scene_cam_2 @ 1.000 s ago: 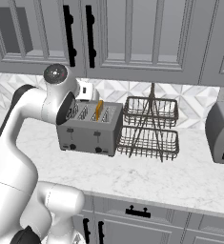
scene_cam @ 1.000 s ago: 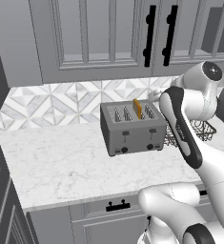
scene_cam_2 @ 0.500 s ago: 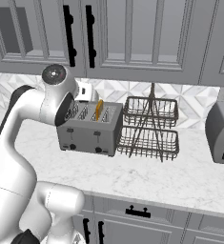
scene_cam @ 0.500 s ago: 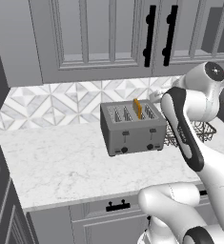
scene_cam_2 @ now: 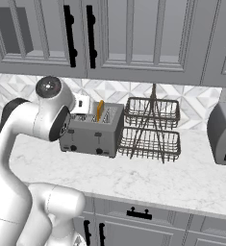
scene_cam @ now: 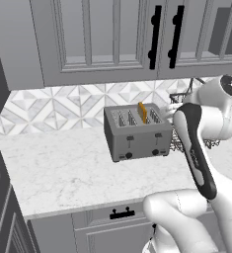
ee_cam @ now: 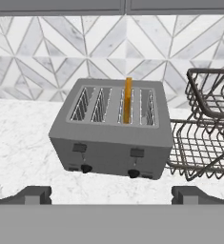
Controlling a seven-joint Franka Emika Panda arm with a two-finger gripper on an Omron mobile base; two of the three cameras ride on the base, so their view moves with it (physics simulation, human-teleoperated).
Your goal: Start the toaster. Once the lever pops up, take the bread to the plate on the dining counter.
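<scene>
The grey four-slot toaster [scene_cam: 137,139] [scene_cam_2: 92,132] [ee_cam: 112,143] stands on the marble worktop against the tiled wall. An orange-tan slice of bread [scene_cam: 142,112] [scene_cam_2: 99,111] [ee_cam: 127,100] sticks upright out of its third slot from the left. On the toaster's front, the two levers [ee_cam: 79,148] sit high, with two black knobs [ee_cam: 86,168] below them. My gripper [ee_cam: 112,194] hangs open in front of and slightly above the toaster, a short way off, with nothing between its fingers. The plate and the dining counter are out of view.
A two-tier wire dish rack [scene_cam_2: 150,129] [ee_cam: 208,136] stands close against the toaster's right side. Further right sits a grey appliance [scene_cam_2: 225,134]. Grey wall cabinets [scene_cam: 112,39] hang low above. Bare marble [scene_cam: 58,168] stretches left of the toaster.
My arm's upper joint has dipped slightly. The toaster, the bread and the levers stand as before, and the jaws have stayed wide.
</scene>
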